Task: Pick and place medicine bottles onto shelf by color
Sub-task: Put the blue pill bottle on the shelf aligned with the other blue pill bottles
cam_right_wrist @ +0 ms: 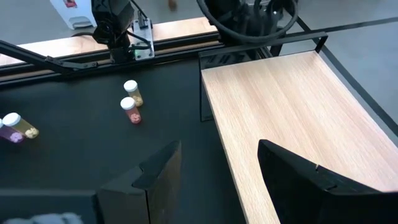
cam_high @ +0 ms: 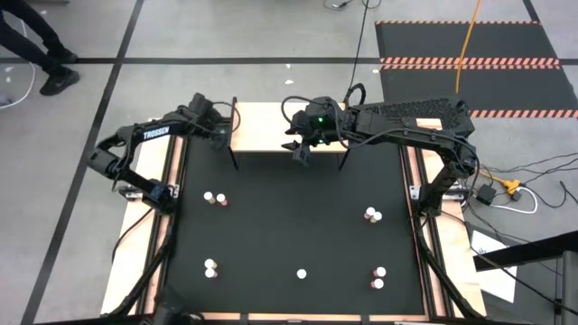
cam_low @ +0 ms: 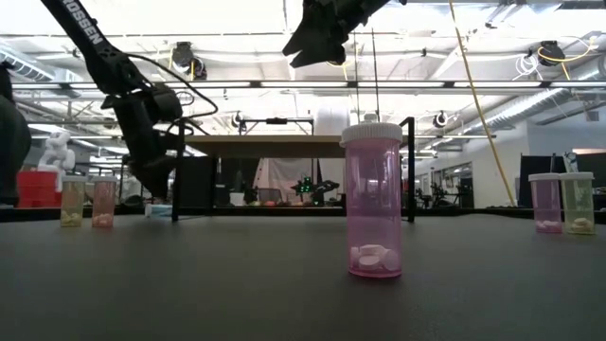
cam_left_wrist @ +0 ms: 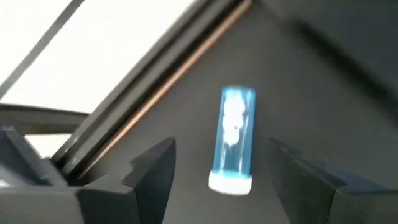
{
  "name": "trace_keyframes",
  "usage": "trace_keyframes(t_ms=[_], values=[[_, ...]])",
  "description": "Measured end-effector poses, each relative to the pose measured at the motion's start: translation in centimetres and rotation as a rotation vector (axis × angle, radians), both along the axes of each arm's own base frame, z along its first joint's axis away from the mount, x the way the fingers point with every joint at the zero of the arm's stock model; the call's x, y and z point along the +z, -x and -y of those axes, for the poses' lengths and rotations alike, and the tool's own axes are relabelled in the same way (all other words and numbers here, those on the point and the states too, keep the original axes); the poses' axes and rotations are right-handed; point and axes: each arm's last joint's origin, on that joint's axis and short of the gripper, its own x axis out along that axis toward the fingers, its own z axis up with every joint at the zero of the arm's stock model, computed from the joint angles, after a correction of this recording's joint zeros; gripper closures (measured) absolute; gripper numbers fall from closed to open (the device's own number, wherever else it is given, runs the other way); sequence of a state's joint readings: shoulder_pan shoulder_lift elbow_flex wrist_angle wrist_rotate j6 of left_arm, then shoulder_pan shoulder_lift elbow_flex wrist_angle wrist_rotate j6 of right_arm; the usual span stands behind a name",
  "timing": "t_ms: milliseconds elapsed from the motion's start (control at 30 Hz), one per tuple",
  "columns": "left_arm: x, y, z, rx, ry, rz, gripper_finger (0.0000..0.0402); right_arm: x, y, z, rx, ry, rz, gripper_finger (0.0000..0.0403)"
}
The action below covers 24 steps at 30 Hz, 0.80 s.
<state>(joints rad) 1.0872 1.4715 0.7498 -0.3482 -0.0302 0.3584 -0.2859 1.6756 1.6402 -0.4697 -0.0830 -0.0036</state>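
The shelf (cam_high: pixel 287 126), a pale wooden board on thin black legs, stands at the far edge of the black mat (cam_high: pixel 289 235) on my bench, and as far as I can see it carries no bottles yet. Over its front edge hangs the right gripper (cam_high: pixel 300 149), jaws spread and empty, the wood directly beneath in its wrist view. The left gripper (cam_high: pixel 219 135) sits just beside the shelf's left end, low over the mat, jaws spread around a blue bottle (cam_left_wrist: pixel 235 138) lying on its side between them, not yet pinched.

The other medicine bottles stand scattered on the mat: a pair at left (cam_high: pixel 213 198), a pair at right (cam_high: pixel 371 215), two pairs near the front corners, and a lone pink bottle (cam_low: pixel 373 201) at centre front.

I judge these light, stiff plastic and smooth (likely to roll or squirt out if squeezed off-centre). I'd take the blue one across the middle of its body, clear of the white cap.

Room is tight at left: shelf leg and mat edge are near the gripper. The middle of the mat is open.
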Motion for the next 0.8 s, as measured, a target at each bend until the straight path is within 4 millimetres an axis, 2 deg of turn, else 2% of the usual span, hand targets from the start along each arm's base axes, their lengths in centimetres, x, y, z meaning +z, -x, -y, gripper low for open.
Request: trace_keyframes(t_ms=[233, 467, 800], values=[[-0.4, 0.0, -0.1, 0.079, -0.001, 0.03, 0.0171, 0.0, 0.0, 0.0, -0.009, -0.016, 0.001, 0.0193], [-3.0, -0.7, -1.0, 0.116, 0.07, 0.015, 0.0172, -0.1, 0.1, -0.1, 0.005, -0.045, -0.01, 0.0193], [-3.2, -1.2, -1.4, 0.12, 0.089, 0.008, 0.018, -0.5, 0.3, -0.2, -0.004, -0.068, -0.046, 0.0193]])
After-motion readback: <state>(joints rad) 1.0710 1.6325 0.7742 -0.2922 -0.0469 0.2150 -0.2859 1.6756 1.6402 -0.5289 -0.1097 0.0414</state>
